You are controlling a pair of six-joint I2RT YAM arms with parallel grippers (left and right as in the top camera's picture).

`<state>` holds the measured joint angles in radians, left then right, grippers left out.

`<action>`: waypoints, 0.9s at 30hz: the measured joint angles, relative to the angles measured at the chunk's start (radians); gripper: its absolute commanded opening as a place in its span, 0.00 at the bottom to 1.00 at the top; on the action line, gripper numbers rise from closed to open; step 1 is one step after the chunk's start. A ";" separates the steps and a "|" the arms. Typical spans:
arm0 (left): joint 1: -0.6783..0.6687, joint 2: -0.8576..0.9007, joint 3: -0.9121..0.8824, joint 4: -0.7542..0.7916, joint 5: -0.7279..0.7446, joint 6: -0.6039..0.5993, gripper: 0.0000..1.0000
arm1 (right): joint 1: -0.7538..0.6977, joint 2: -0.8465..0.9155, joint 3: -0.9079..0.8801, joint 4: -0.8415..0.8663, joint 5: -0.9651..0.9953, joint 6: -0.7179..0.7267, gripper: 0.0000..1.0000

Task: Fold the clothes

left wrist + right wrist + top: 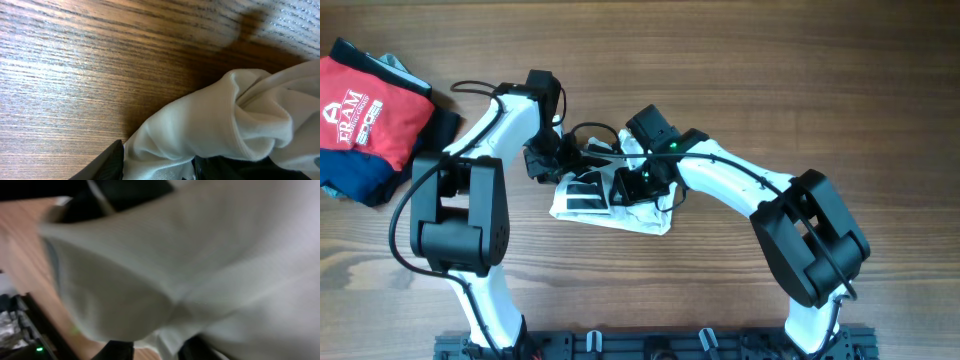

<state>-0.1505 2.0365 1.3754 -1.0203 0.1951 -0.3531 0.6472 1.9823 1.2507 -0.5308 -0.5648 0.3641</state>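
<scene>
The white shirt [610, 205] with its black block-stripe print lies bunched in a small heap at the table's middle. My left gripper [548, 160] is at its upper left edge, part open on a fold of white fabric [165, 160]. My right gripper [632, 185] is on the heap's upper right part, with white cloth [170, 340] between its fingers. The right wrist view is blurred and filled with white fabric [200, 255].
A red folded garment [370, 110] with a white logo lies on a navy garment [355, 180] at the table's far left. Both arm bases stand at the front edge [650, 345]. Bare wood [75, 75] surrounds the heap.
</scene>
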 measured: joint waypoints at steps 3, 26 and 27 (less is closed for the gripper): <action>0.000 0.000 0.000 0.000 0.000 0.000 0.45 | 0.000 0.000 0.000 0.001 -0.023 0.003 0.04; -0.008 0.000 -0.002 -0.025 0.016 0.000 0.45 | -0.048 0.000 0.005 -0.308 0.235 0.092 0.04; -0.009 0.000 -0.002 -0.035 0.017 0.000 0.45 | -0.048 0.000 0.007 -0.312 0.242 0.096 0.04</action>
<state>-0.1593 2.0365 1.3731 -1.0554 0.2119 -0.3531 0.5995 1.9823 1.2575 -0.8433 -0.3225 0.4599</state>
